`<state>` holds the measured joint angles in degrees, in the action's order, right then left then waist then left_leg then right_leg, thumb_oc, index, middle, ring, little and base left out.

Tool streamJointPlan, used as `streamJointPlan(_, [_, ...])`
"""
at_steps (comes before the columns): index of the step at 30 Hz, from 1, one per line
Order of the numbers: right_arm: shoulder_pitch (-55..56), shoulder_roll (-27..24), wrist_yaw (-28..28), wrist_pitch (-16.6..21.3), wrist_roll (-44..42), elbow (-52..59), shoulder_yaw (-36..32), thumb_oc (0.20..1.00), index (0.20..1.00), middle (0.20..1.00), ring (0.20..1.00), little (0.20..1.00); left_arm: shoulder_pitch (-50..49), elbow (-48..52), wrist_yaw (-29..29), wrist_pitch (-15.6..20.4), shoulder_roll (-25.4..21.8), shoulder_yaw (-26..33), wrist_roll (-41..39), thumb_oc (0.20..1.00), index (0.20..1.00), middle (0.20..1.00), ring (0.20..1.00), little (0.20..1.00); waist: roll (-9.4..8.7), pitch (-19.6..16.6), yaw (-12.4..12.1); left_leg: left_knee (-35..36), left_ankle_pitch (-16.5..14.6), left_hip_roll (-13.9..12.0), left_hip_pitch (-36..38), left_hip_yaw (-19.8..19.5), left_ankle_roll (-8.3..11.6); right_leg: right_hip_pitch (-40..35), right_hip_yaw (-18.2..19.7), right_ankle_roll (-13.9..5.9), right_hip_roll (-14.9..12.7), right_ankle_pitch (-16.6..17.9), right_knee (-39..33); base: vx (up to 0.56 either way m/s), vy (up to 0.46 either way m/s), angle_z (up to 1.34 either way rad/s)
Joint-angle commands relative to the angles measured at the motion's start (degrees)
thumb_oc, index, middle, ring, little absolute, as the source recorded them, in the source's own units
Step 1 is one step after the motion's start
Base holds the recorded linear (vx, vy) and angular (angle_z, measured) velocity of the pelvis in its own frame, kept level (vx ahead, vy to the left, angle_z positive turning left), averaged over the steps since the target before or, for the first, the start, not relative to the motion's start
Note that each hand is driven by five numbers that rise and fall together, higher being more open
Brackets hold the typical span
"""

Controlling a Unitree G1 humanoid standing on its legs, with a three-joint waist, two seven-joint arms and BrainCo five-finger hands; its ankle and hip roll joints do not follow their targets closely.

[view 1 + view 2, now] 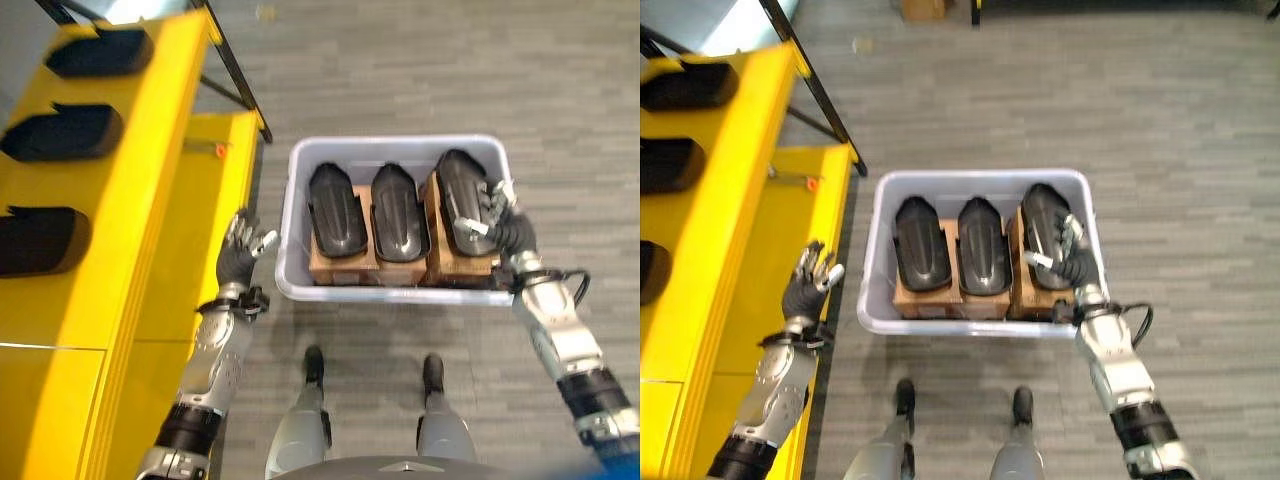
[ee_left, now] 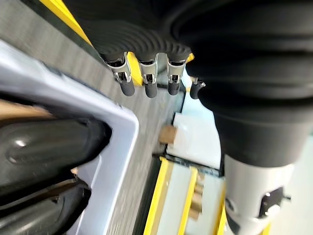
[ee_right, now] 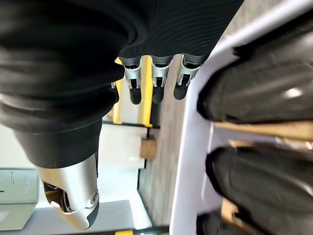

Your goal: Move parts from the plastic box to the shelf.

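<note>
A pale grey plastic box [image 1: 292, 215] sits on the grey plank floor [image 1: 400, 80], just in front of the robot. Inside it three black parts lie side by side, lengthwise, each resting on its own brown cardboard block [image 1: 340, 262]. The parts are glossy, moulded shells, rounded at the far end and broader toward the near end, with a raised ridge down the middle. The left part [image 1: 335, 208] and the middle part [image 1: 399, 210] lie untouched. The right part [image 1: 458, 198] sits against the box's right wall.

The right hand [image 1: 492, 218] is over the right part near the box's right wall, fingers loosely spread and slightly bent against the shell's near right side; they do not look clamped round it, and the head views do not show clearly whether the thumb presses on it. In the right wrist view the fingers [image 3: 157, 81] point out straight in a row, apart from each other, with the box's pale wall and the black shells beside them.

The left hand [image 1: 243, 248] hangs in the gap between the box and the yellow shelf [image 1: 130, 200], palm raised, fingers fanned apart and holding nothing. The shelf stands to the left of the box; black parts [image 1: 62, 130] of the same kind rest along its upper tier.
</note>
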<state>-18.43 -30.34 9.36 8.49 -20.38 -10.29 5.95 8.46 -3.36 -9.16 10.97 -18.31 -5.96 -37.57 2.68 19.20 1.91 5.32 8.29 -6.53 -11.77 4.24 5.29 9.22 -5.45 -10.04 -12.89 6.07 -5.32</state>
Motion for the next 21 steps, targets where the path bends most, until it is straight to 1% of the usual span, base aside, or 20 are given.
streamJointPlan(1, [-0.2,-0.9,3.5,3.8,3.3,0.2,-0.5,1.0,1.0,1.0,1.0,1.0,-1.0,2.3,-1.0,4.7,-0.2,0.0,0.5,1.0,1.0,1.0,1.0,1.0,-1.65,-2.1,-0.8,-3.8,-6.8,-3.0,3.8,-1.5,0.67,-1.7,-0.7,0.46,-2.3,-1.8,2.9,-0.03,0.025,-0.09])
streamJointPlan(5, [-4.7,-1.5,5.8,3.7,3.4,-3.3,0.6,1.0,1.0,1.0,1.0,1.0,1.2,4.6,-1.4,5.1,-0.1,-1.8,0.1,1.0,1.0,1.0,1.0,1.0,-1.67,0.3,-0.8,-4.3,-6.8,-2.8,2.0,-0.7,0.56,1.1,0.4,0.43,-2.5,-1.1,3.0,-0.03,0.017,-0.15])
streamJointPlan(6, [-6.6,-1.2,6.7,3.7,3.3,-4.8,1.3,1.0,1.0,1.0,1.0,1.0,1.7,5.8,-1.6,5.5,0.0,-2.4,-0.2,1.0,1.0,1.0,1.0,1.0,-1.67,1.7,-0.8,-4.6,-6.7,-2.7,1.2,-0.5,0.55,2.2,0.9,0.48,-2.4,-0.8,3.1,-0.04,0.012,-0.17])
streamJointPlan(13, [-12.1,-2.4,9.9,4.2,4.3,-8.8,2.3,1.0,1.0,1.0,1.0,1.0,2.4,7.0,-1.8,5.7,-0.1,-4.2,-0.8,1.0,1.0,1.0,1.0,1.0,-1.68,4.7,-0.7,-4.1,-6.1,-3.2,-0.6,0.8,0.84,5.5,2.1,0.48,-2.1,0.1,3.0,-0.02,-0.004,-0.13])
streamJointPlan(17, [-16.5,-5.5,11.6,4.5,4.5,-12.0,2.3,1.0,1.0,1.0,1.0,1.0,1.9,8.9,-1.2,5.9,-0.5,-5.5,-1.4,1.0,1.0,1.0,1.0,1.0,-1.19,5.9,-0.8,-3.6,-5.6,-3.4,-1.6,1.2,1.11,7.6,2.6,0.52,-2.0,0.0,3.5,-0.01,-0.018,-0.08])
streamJointPlan(18, [-18.6,-7.5,12.6,4.3,5.5,-14.2,2.7,1.0,1.0,1.0,1.0,1.0,1.7,9.2,-0.7,5.9,-1.1,-6.5,-1.7,1.0,1.0,1.0,1.0,1.0,-0.86,6.2,-0.9,-3.3,-5.4,-3.4,-2.0,1.4,1.27,8.2,2.7,0.48,-2.1,0.1,3.6,-0.01,-0.014,-0.07])
streamJointPlan(21, [-20.9,-10.5,14.0,3.9,6.9,-16.1,2.7,1.0,1.0,1.0,1.0,1.0,1.3,10.3,-0.2,6.1,-1.8,-7.1,-1.8,1.0,1.0,1.0,1.0,1.0,-0.45,6.7,-1.0,-2.6,-4.9,-3.3,-2.5,1.3,1.4,9.1,2.6,0.43,-2.0,0.2,3.8,0.0,-0.006,-0.02])
